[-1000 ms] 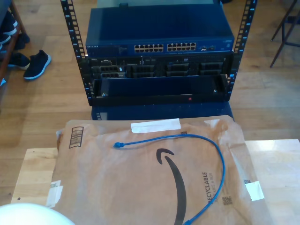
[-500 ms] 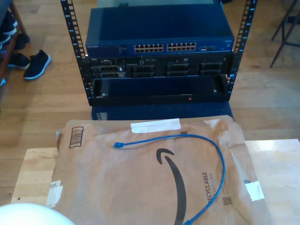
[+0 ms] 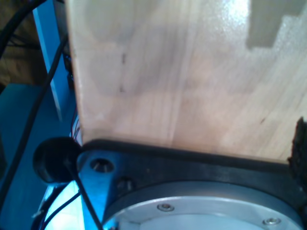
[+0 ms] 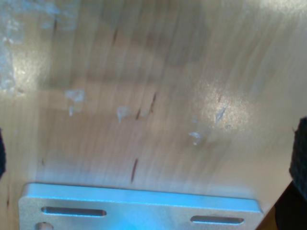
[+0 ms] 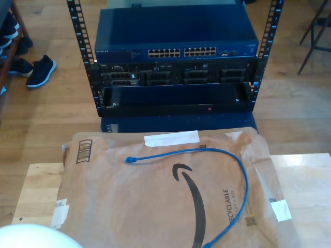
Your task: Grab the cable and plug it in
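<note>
Cable: the blue cable [image 5: 131, 159] lies loose in an arc on the brown paper packaging [image 5: 129, 206] covering our worktop [image 5: 310, 181], one plug [image 5: 130, 160] toward the exterior view's left.
Ports: the switch [image 5: 176, 44] in the rack beyond has open sockets [image 5: 182, 52].
Pincers: both of ours are spread.
Progress: nothing grabbed yet; grasping and plugging remain.

The thin bright-blue Ethernet cable [image 5: 227, 156] lies loose in an open arc, flat on brown cardboard, one plug end toward the exterior view's left, unplugged
</note>
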Tool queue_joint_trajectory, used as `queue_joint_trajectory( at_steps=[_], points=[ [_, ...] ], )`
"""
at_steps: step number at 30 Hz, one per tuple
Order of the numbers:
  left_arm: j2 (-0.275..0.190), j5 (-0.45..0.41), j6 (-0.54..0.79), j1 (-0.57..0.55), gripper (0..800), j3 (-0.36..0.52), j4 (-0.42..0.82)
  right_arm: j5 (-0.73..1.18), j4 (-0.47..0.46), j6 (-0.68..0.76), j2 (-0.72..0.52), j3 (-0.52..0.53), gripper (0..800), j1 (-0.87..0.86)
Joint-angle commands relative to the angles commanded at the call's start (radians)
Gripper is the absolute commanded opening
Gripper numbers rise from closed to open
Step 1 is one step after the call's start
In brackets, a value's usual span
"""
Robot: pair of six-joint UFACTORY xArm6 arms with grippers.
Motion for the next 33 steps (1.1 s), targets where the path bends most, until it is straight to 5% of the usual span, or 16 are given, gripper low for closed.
queue_joint_trajectory(
  at_steps=[6,11,19,24,28,33],
  points=[
    [-0.051,0.219,-0.009,-0.012,799,-0.152,-0.003,0.178,0.002,0.006,-0.092,-0.121,796,0.000],
    [-0.051,0.344,-0.176,-0.173,799,-0.296,-0.015,0.293,0.025,0.155,-0.097,-0.252,796,0.055],
    [-0.038,0.480,-0.554,-0.542,799,-0.477,-0.094,0.288,0.068,0.549,-0.094,-0.347,796,0.479],
    [-0.014,0.488,-0.838,-0.799,799,-0.516,-0.164,0.285,0.068,0.924,-0.086,-0.399,796,0.927],
    [-0.003,0.482,-1.040,-1.007,799,-0.516,-0.178,0.282,0.066,1.208,-0.003,-0.456,796,1.270],
    [0.048,0.462,-1.155,-1.132,799,-0.520,-0.252,0.270,0.069,1.473,0.176,-0.595,796,1.559]
  ],
)
